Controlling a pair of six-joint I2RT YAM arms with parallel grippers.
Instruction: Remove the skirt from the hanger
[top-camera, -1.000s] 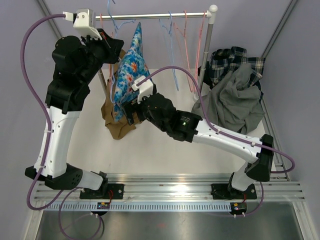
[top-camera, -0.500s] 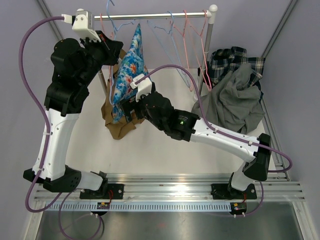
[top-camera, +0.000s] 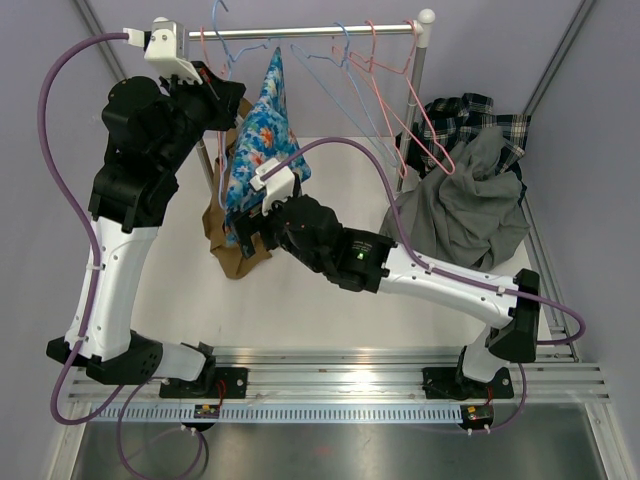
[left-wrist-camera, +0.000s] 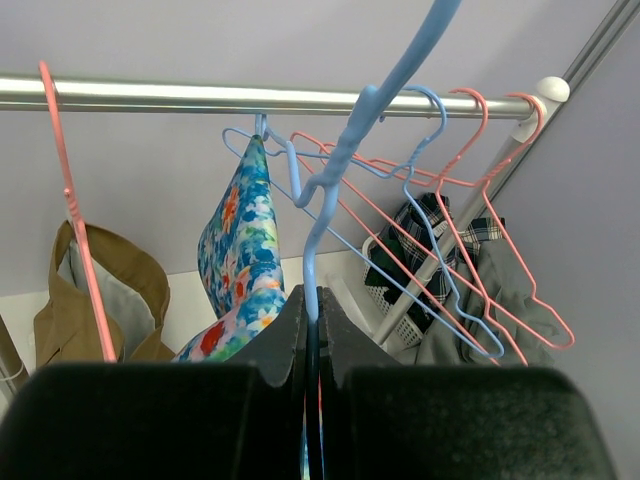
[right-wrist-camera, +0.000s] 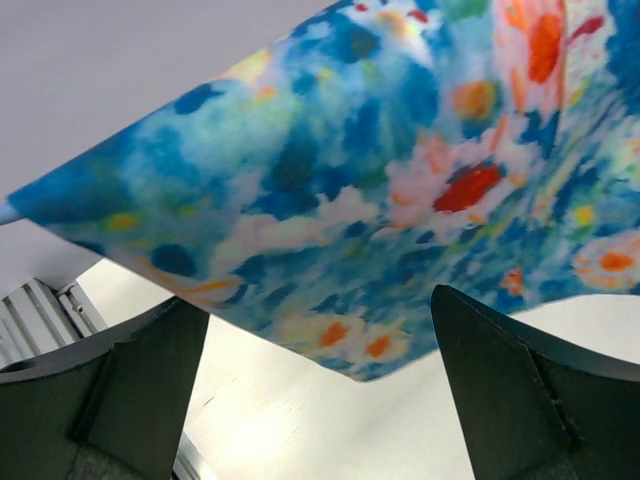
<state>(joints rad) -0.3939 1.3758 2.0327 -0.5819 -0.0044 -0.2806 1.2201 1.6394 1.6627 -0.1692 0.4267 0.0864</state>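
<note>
A blue floral skirt hangs from the rail at the left of the rack; it also shows in the left wrist view. My left gripper is high beside the skirt's top, shut on the wire of a blue hanger. I cannot tell whether the skirt hangs on that hanger. My right gripper is open at the skirt's lower edge. In the right wrist view the skirt's hem hangs just above the gap between my two fingers, not gripped.
A brown garment hangs behind the skirt. Several empty pink and blue hangers swing on the rail's right half. A grey and plaid clothes pile lies over a basket at the right, beside the rack post.
The empty hangers have swung out to the right along the rail. My right gripper has moved a little left and nearer under the skirt's hem. The left gripper keeps its hold.
</note>
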